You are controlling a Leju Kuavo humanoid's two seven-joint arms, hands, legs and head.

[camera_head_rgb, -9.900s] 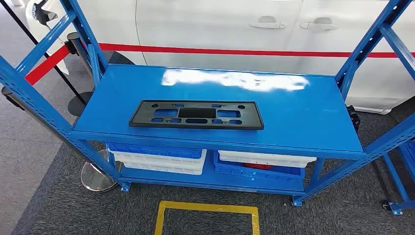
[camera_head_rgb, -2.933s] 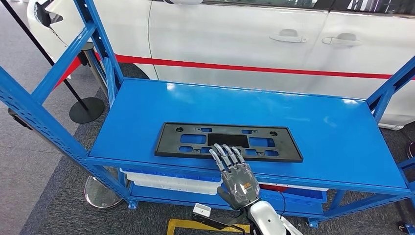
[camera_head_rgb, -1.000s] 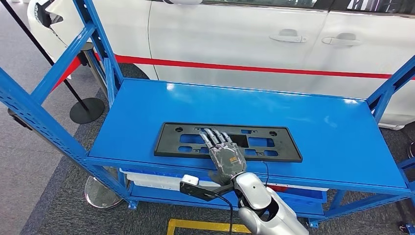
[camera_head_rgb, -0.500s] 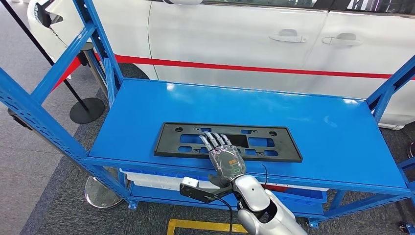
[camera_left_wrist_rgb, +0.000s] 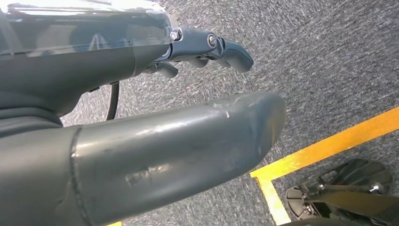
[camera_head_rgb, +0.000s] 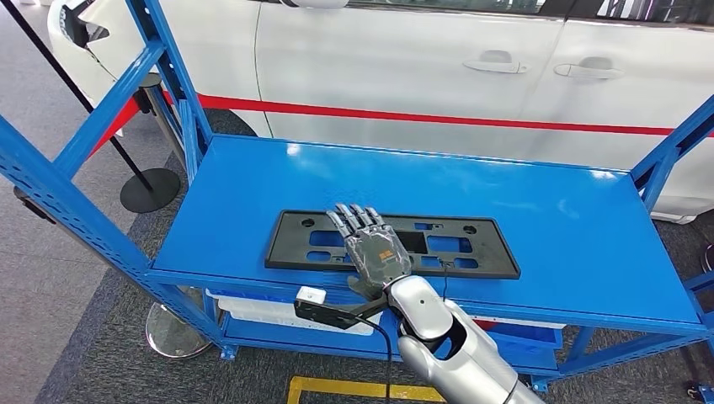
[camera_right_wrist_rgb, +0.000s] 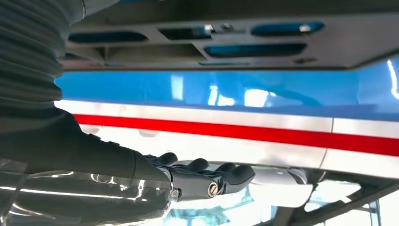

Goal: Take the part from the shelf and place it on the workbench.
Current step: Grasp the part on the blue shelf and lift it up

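Car: a white car (camera_head_rgb: 404, 59) is standing just behind the rack, its side bearing two door handles (camera_head_rgb: 543, 67), with a red barrier belt stretched in front of it.
Bins: white and blue bins (camera_head_rgb: 278, 313) are sitting on the level below the top board.
Stanchion: a black post with a round base (camera_head_rgb: 150, 188) is standing on the floor to the left, near the car.
Floor: grey carpet (camera_head_rgb: 84, 353) is lying underneath, and a yellow taped line (camera_left_wrist_rgb: 324, 148) is running across it in the left wrist view.
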